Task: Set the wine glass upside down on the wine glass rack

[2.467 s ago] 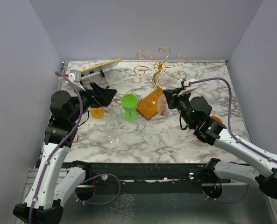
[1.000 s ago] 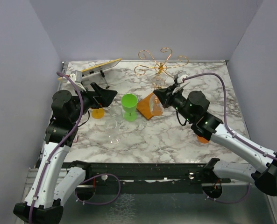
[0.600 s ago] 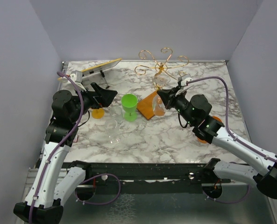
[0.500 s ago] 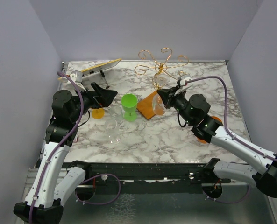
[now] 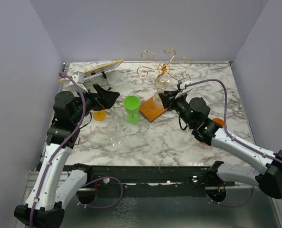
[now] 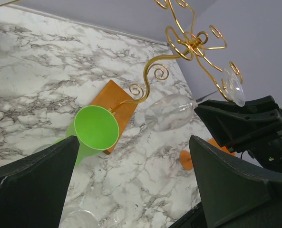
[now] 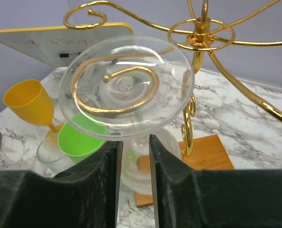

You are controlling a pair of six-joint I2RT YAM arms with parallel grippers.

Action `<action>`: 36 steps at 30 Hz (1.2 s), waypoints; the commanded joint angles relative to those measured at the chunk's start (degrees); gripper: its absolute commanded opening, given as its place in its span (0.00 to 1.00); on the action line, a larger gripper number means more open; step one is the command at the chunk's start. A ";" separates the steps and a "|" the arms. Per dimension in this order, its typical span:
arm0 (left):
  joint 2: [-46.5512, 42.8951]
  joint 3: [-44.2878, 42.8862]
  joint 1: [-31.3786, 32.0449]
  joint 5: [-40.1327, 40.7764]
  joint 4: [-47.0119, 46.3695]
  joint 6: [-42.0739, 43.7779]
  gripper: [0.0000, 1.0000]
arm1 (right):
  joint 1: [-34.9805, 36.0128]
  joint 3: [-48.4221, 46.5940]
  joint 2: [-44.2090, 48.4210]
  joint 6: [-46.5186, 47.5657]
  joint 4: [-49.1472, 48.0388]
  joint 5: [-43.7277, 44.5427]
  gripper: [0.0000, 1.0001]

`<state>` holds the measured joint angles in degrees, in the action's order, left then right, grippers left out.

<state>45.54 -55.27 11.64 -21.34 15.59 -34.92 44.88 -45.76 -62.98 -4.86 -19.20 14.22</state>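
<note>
Over the left side of the desk (image 5: 155, 140), the left tool (image 5: 111, 96) hangs with fingers wide apart. Further right, the right tool (image 7: 133, 147) is letting go of the inverted wine glass (image 7: 126, 85), whose foot is right beside a spiral of the wine glass rack (image 7: 205, 149).

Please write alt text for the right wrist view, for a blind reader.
The right gripper is letting go of the stem of an upside-down clear wine glass, its foot overlapping a gold spiral arm of the rack. Behind stand a green cup, a yellow goblet and a tilted board.
</note>
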 commanded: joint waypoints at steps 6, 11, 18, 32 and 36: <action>0.77 -0.42 0.01 -0.31 0.40 0.29 0.99 | 0.12 -0.39 -1.27 -0.14 -1.18 2.38 0.42; 1.15 -0.62 -0.04 -0.88 0.44 0.29 0.99 | 0.15 0.13 0.50 -0.99 -0.96 2.26 0.53; 5.38 -3.04 -0.04 -4.52 4.44 2.95 0.99 | 0.11 1.66 5.86 -1.89 2.88 -0.62 0.63; 17.37 -8.28 0.91 5.69 11.58 5.52 0.78 | 0.12 -0.33 20.38 -13.26 26.63 1.59 0.64; 22.47 -9.65 3.30 6.14 12.24 6.62 0.77 | 0.14 -3.33 19.62 -15.65 31.79 4.17 0.64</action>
<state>64.07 -62.72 12.62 -18.37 24.86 -30.09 44.88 -45.87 -42.57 -16.51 3.27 15.00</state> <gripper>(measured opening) 0.776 0.643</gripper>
